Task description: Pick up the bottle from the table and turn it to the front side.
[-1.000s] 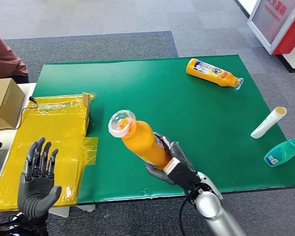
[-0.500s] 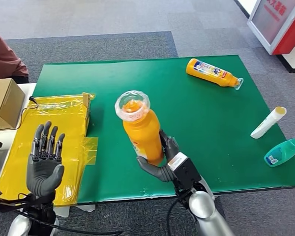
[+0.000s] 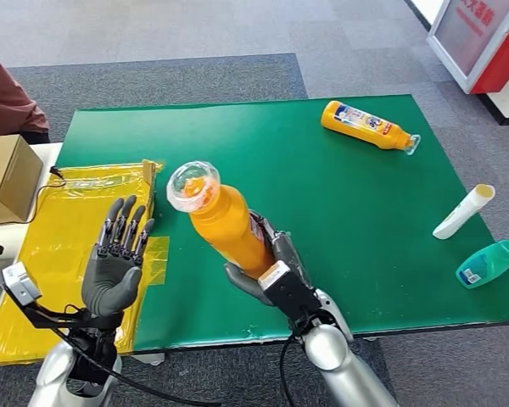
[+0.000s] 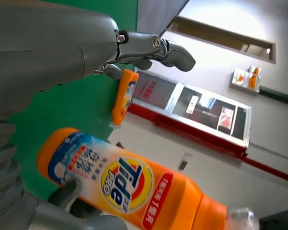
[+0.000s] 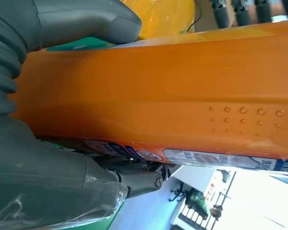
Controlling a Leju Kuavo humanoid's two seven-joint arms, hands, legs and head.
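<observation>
Nearest you, the right robot hand (image 3: pixel 274 270) is clamped around the lower body of the orange bottle (image 3: pixel 223 222), holding it in the air above the near edge of the table (image 3: pixel 367 280). The bottle's long axis leans up and away from that hand toward the robot's left, with the clear cap (image 3: pixel 192 186) as its highest and leftmost part.

Just beside it, the left robot hand (image 3: pixel 114 263) is raised with its palm facing the bottle and its fingers apart, holding nothing. It stands over the yellow bag (image 3: pixel 73 220), near the cap end but not touching it.

Judge the coming turn on this: in the left wrist view the printed label (image 4: pixel 117 182) faces the left hand, while the plain orange side faces the head view. The bottle probably needs to roll about its long axis, and the left hand is the nearer free helper.

Farther off, a second orange bottle (image 3: pixel 366 125) lies flat near the table's far right corner, with a white tube (image 3: pixel 463 210) and a teal bottle (image 3: pixel 489 262) along the right edge.
</observation>
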